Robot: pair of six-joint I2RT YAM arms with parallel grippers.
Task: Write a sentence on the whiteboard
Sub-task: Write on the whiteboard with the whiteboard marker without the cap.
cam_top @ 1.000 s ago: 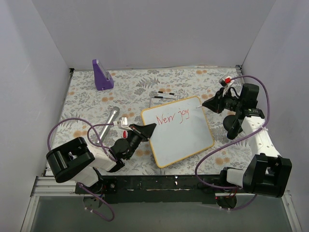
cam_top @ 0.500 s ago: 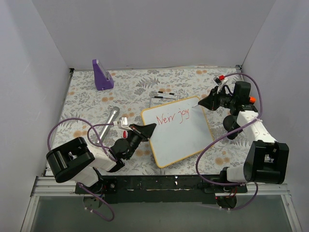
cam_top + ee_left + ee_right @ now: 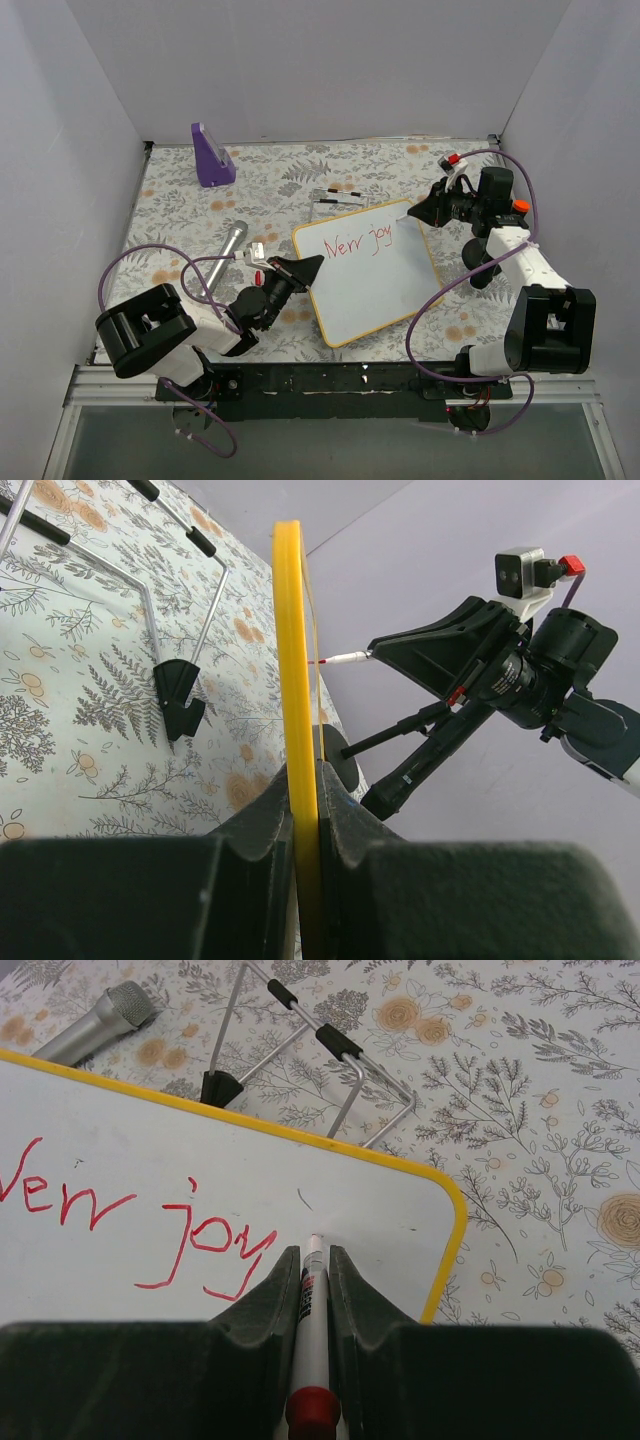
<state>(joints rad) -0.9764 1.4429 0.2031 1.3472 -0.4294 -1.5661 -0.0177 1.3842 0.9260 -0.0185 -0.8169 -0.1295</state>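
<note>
Pinching the whiteboard (image 3: pixel 375 285) at its left edge is the left claw (image 3: pixel 305 800); the right claw (image 3: pixel 308 1260) squeezes a marker (image 3: pixel 309 1295), tip just beside the red writing (image 3: pixel 150 1225)

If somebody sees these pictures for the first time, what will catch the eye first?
The whiteboard, yellow-framed, sits in the middle of the scene with red writing, roughly "New joy", on its far half. The right gripper is shut on a marker whose tip points at the board just right of "joy", while the left gripper clamps the board's left edge. A purple object stands at the far left corner.
</note>
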